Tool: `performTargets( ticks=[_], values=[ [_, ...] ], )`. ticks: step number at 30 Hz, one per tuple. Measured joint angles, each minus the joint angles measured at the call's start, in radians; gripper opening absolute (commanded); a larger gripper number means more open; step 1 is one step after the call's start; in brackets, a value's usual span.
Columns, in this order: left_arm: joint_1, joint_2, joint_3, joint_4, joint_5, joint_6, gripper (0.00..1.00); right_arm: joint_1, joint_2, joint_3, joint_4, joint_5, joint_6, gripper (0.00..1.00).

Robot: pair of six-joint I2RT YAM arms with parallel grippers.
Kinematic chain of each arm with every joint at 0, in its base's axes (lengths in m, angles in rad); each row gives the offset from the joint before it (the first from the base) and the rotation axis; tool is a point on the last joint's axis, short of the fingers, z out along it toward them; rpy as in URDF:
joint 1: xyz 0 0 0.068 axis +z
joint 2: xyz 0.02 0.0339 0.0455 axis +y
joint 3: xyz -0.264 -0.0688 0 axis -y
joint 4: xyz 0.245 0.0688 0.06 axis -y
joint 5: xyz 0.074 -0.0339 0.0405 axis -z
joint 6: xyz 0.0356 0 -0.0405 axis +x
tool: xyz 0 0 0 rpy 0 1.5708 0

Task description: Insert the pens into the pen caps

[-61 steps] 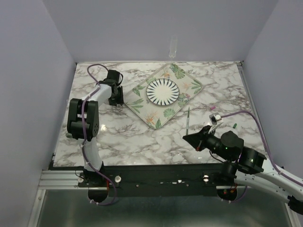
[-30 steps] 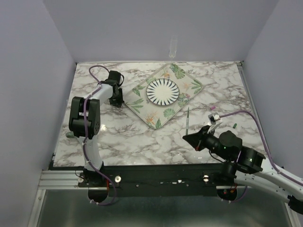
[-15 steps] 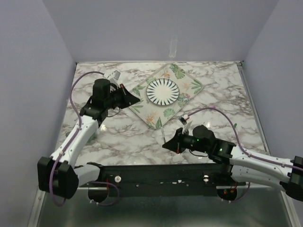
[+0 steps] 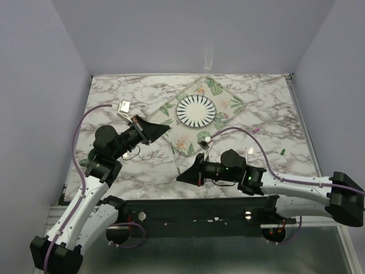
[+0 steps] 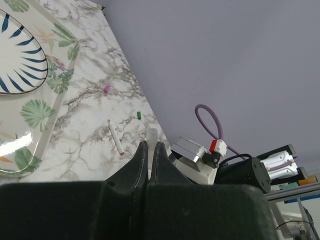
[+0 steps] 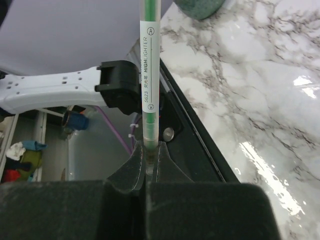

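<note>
My left gripper (image 4: 165, 128) hovers by the tray's near-left corner, shut on a clear pen cap (image 5: 151, 134) whose open end pokes out past the fingertips (image 5: 142, 150). My right gripper (image 4: 181, 176) is raised near the table's front edge, shut on a green highlighter (image 4: 174, 155) that rises from its fingers toward the left gripper. In the right wrist view the highlighter (image 6: 149, 75) stands straight up from that gripper (image 6: 150, 152). A gap still separates pen tip and cap. A pink-tipped pen (image 5: 116, 138) lies on the marble.
A floral tray (image 4: 219, 88) with a striped plate (image 4: 195, 110) sits at the back centre. A pink cap (image 4: 256, 131) and a green cap (image 4: 282, 151) lie loose on the right. A dark green object (image 6: 200, 7) sits at the table's left edge.
The highlighter is still in my right gripper, which has swung left. My left gripper has risen beside the tray.
</note>
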Motion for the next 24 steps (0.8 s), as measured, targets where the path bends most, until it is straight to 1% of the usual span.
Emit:
performTargets(
  ticks=[9,24],
  values=[
    [0.0,-0.02,-0.033,0.014,-0.001,-0.043,0.0,0.063,0.038,0.051,0.053,0.025,-0.006,0.01],
    [0.0,-0.048,-0.024,-0.01,0.0,-0.032,0.0,0.07,0.027,0.059,0.047,0.093,-0.022,0.01]
  ],
)
